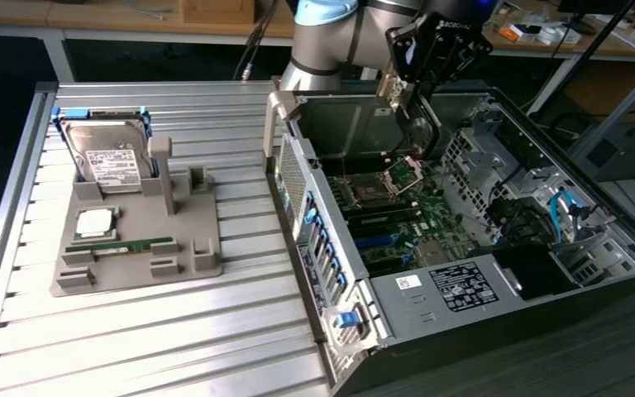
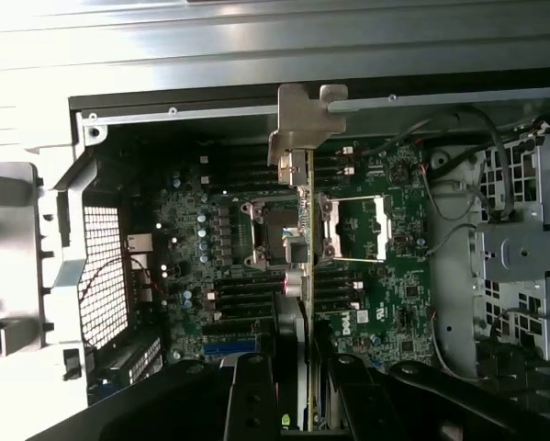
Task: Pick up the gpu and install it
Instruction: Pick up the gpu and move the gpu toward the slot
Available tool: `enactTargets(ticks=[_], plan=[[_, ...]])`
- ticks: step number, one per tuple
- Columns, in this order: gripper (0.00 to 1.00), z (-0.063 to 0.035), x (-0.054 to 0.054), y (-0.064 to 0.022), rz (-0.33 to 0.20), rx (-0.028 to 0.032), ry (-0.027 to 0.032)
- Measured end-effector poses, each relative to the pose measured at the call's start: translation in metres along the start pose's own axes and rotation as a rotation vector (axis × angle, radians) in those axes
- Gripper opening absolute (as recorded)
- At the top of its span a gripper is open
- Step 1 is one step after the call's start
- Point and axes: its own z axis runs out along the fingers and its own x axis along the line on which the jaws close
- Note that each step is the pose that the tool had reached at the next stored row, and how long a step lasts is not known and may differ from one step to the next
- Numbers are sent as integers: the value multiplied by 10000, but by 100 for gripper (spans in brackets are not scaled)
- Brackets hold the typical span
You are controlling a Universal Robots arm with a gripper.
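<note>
The gpu (image 1: pixel 415 124) hangs on edge above the open computer case (image 1: pixel 582 273), over the motherboard (image 1: pixel 406 215) near the CPU socket. My gripper (image 1: pixel 412 87) is shut on its upper edge. In the wrist view the gpu (image 2: pixel 308 239) runs edge-on as a thin line between my two black fingers (image 2: pixel 254 395), with my gripper (image 2: pixel 304 404) closed on it. Its silver end bracket (image 2: pixel 304 119) reaches toward the case's rear wall. The card sits clear of the board and touches nothing I can see.
On the exterior view's left a grey holder (image 1: pixel 130 248) on the slatted metal table (image 1: pixel 130 347) carries a hard drive (image 1: pixel 108 157), a CPU chip (image 1: pixel 95 222) and a green memory stick (image 1: pixel 119 246). Drive cages and cables (image 1: pixel 560 215) fill the case's far side.
</note>
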Motion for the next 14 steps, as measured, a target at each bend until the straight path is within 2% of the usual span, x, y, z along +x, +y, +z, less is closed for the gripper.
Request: enactTargets(ticks=[3, 10, 14], plan=[[27, 11, -62, 4, -1, 19, -1], [27, 64, -344, 22, -3, 104, -8], [27, 72, -377, 25, -3, 112, -9]])
